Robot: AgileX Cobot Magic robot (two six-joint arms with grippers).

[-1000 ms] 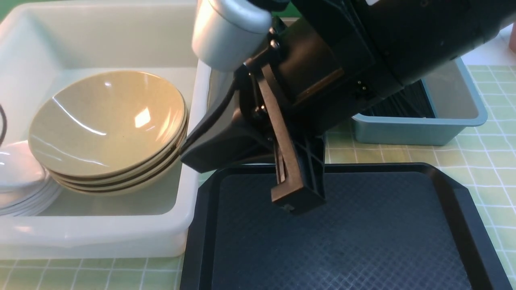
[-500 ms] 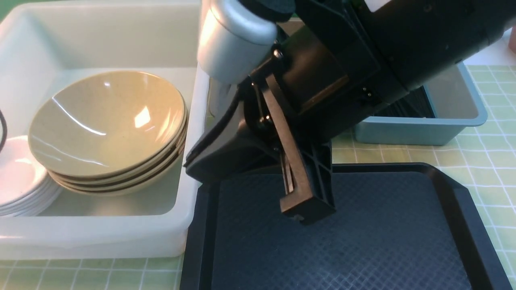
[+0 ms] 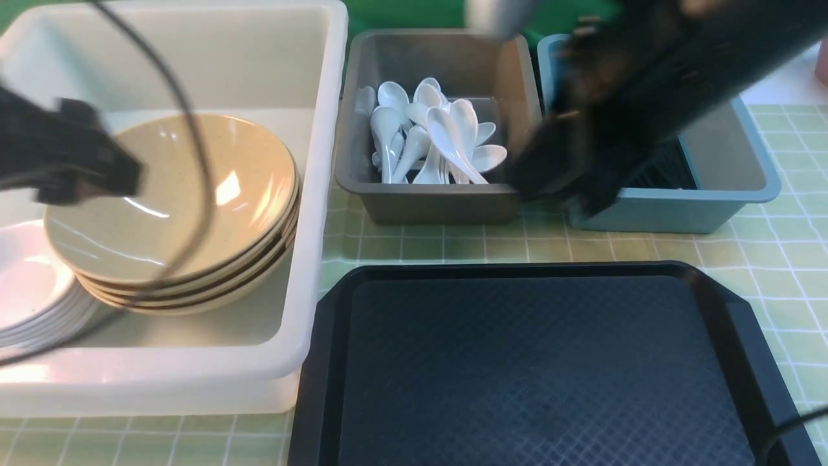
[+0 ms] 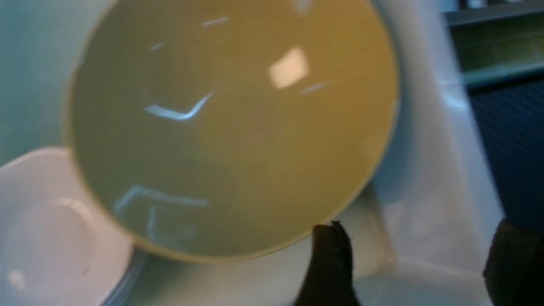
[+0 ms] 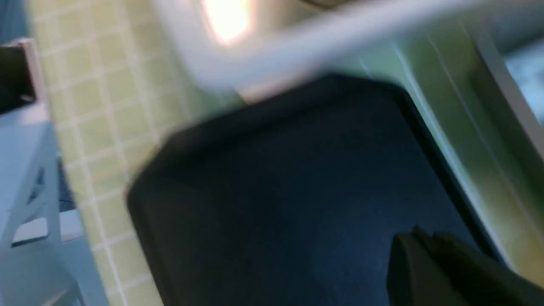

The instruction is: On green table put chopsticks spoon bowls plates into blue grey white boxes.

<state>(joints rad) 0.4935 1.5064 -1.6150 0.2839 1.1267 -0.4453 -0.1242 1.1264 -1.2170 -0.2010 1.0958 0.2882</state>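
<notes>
A stack of tan bowls and a pile of white plates sit inside the white box. Several white spoons lie in the grey box. Black chopsticks show in the blue box, partly behind my blurred right arm. My left gripper hangs open and empty by the bowls' rim, above the white box wall; from the front it is a dark blur. My right gripper is shut, empty, by the blue box's near-left corner.
The black textured tray lies at the front centre on the green table. A black cable loops over the bowls. The right arm stretches across the blue box's near-left corner.
My right arm has swung up and to the right off the tray, uncovering the grey box of spoons. My left arm and its cable have come into view over the bowls.
</notes>
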